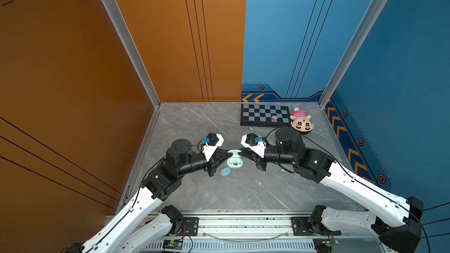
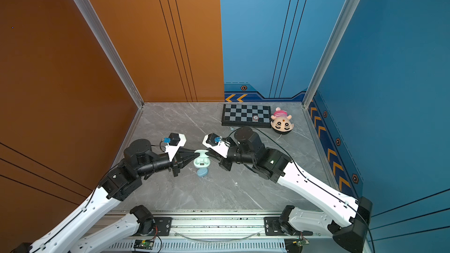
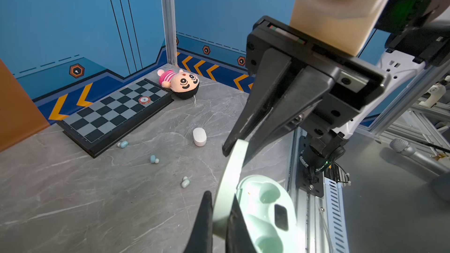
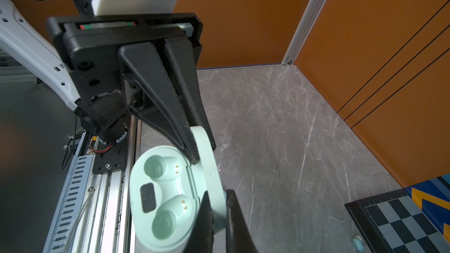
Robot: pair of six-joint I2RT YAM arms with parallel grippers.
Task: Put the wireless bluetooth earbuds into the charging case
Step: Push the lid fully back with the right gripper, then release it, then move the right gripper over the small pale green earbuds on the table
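The left fingers (image 3: 204, 220) are pressed onto one end of the raised lid (image 3: 229, 178) of the mint case (image 4: 170, 186). The right fingers (image 4: 205, 220) are pressed onto the lid's other end. The lid is thus pinched from both sides, with its thin edge clamped between each pair. In both top views the two pairs are seen meeting tip to tip across the lid (image 1: 234, 153). The case is opened toward the bench's front, and both wells show their gold contact pins. Its base is held clear of the bench (image 1: 194, 191).

The buds are found apart from the fingers and outside the case. A mint one (image 3: 185, 182) is nearest, a pale blue one (image 3: 154, 159) lies farther off, and another (image 3: 123, 144) lies just beside the chessboard (image 1: 263, 114). One more small bud (image 1: 282, 170) is seen near the right arm.

A blue case (image 1: 225, 172) lies shut just beside the mint case, on its front-left side. A white case (image 3: 199, 137) lies past the buds. A doll (image 1: 302, 121) is laid against the chessboard's right end in the far right corner.

Open bench is left toward the orange walls (image 1: 73, 93) and toward the front. There the slab is bounded by an aluminium rail (image 1: 243, 225).
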